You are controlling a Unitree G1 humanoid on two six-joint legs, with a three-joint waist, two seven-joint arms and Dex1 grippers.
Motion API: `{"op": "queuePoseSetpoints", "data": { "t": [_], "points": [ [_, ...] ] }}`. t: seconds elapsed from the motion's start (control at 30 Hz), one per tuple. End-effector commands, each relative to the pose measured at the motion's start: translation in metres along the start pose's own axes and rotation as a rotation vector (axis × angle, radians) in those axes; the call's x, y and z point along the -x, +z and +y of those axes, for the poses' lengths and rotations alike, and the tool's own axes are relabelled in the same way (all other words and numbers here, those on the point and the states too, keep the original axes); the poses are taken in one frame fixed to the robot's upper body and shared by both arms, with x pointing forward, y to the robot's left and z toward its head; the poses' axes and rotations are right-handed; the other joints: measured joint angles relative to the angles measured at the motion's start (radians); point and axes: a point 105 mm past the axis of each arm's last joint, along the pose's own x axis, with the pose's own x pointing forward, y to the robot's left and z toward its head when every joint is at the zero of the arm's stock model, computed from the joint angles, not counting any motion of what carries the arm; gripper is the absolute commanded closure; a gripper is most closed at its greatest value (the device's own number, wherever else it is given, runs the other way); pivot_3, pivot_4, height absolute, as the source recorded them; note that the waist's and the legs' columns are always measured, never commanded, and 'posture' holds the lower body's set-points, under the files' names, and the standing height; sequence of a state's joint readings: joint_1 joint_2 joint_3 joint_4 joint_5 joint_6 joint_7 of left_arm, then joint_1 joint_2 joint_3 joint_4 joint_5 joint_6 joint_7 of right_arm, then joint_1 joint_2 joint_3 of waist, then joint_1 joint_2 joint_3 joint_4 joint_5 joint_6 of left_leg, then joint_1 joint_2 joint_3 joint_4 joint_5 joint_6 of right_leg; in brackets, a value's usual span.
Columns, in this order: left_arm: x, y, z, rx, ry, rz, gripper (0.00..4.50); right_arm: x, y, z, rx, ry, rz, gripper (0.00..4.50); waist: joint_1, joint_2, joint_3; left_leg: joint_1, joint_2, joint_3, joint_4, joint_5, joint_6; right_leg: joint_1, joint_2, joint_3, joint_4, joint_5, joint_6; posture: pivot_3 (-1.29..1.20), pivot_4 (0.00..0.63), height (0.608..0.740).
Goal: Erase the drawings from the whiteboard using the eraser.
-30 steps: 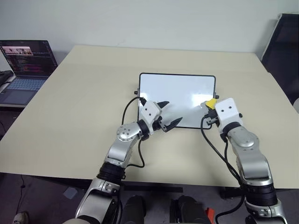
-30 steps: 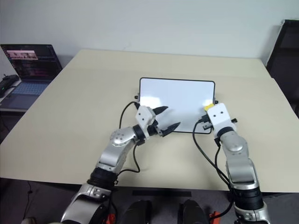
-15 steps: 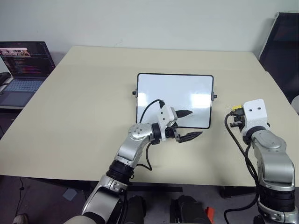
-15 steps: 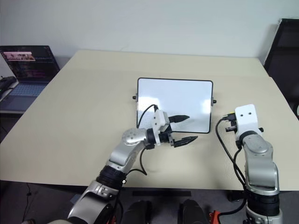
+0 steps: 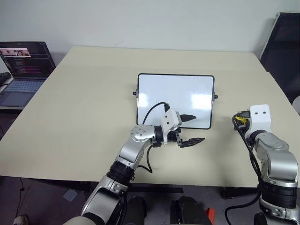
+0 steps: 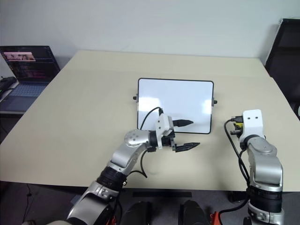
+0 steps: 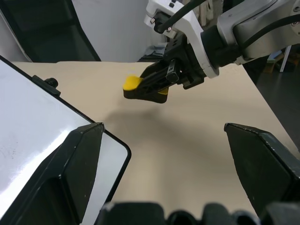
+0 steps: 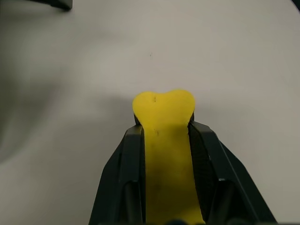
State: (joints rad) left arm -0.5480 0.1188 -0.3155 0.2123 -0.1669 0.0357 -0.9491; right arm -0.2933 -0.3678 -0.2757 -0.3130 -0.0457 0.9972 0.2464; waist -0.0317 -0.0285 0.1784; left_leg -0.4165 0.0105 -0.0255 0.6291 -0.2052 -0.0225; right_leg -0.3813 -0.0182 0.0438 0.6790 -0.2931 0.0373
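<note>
On table, mid: whiteboard (image 5: 176, 99) stands upright, black frame, glossy, face looks clean, no drawings visible from here
Table (image 5: 84, 117): beige, wide; laptop (image 5: 21, 70) off its far-left edge, screen text too small to read
Left gripper (image 5: 189, 128): just in front of whiteboard, pointing right, jaws wide apart, holding nothing
Right gripper (image 7: 149, 87): right of whiteboard, well apart from it, above bare table, jaws clamped on eraser
Eraser (image 8: 164, 140): yellow block, dark underside, tip sticks out past fingers, pinched by its long sides
Handling (judged): eraser light, a bit soft, squeezed waist shows it gives; side grip good, keeps dark face free for wiping
Whiteboard handling (judged): stiff, slick, light, could slide under rubbing; steady at frame or side knobs
Writing/brands: none readable on eraser or whiteboard
</note>
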Motion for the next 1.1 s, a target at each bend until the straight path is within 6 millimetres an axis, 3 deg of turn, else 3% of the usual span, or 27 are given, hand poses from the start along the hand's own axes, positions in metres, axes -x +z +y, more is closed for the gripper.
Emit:
{"op": "queuePoseSetpoints", "data": {
  "t": [0.03, 0.27, 0.8, 1.1],
  "points": [
    [-0.002, 0.009, -0.001, -0.043, -0.004, -0.021, 0.00, -0.003, 0.012, -0.004, -0.017, 0.007, -0.053, 3.53, 0.000, 0.000, 0.000, 0.000, 0.000, 0.000, 0.000, 0.000, 0.000, 0.000, 0.000, 0.000, 0.000, 0.000, 0.000, 0.00, 0.150, 0.740],
    [-0.001, 0.008, 0.001, -0.054, 0.007, -0.013, 0.00, -0.013, 0.003, 0.000, -0.055, 0.062, -0.047, 3.53, 0.000, 0.000, 0.000, 0.000, 0.000, 0.000, 0.000, 0.000, 0.000, 0.000, 0.000, 0.000, 0.000, 0.000, 0.000, 0.00, 0.150, 0.740],
    [-0.001, 0.007, 0.001, -0.069, 0.006, 0.000, 0.00, -0.025, -0.001, -0.029, -0.206, 0.092, -0.028, 3.53, 0.000, 0.000, 0.000, 0.000, 0.000, 0.001, 0.000, 0.000, 0.000, 0.000, 0.000, 0.000, 0.000, 0.000, 0.000, 0.00, 0.150, 0.740],
    [0.000, 0.008, 0.002, -0.068, 0.013, 0.000, 0.00, -0.029, -0.004, -0.028, -0.247, 0.129, -0.003, 3.53, 0.000, 0.000, 0.000, 0.000, 0.000, 0.001, 0.000, 0.000, 0.000, 0.000, 0.000, 0.000, 0.000, 0.000, 0.000, 0.00, 0.150, 0.740]
  ]
}}
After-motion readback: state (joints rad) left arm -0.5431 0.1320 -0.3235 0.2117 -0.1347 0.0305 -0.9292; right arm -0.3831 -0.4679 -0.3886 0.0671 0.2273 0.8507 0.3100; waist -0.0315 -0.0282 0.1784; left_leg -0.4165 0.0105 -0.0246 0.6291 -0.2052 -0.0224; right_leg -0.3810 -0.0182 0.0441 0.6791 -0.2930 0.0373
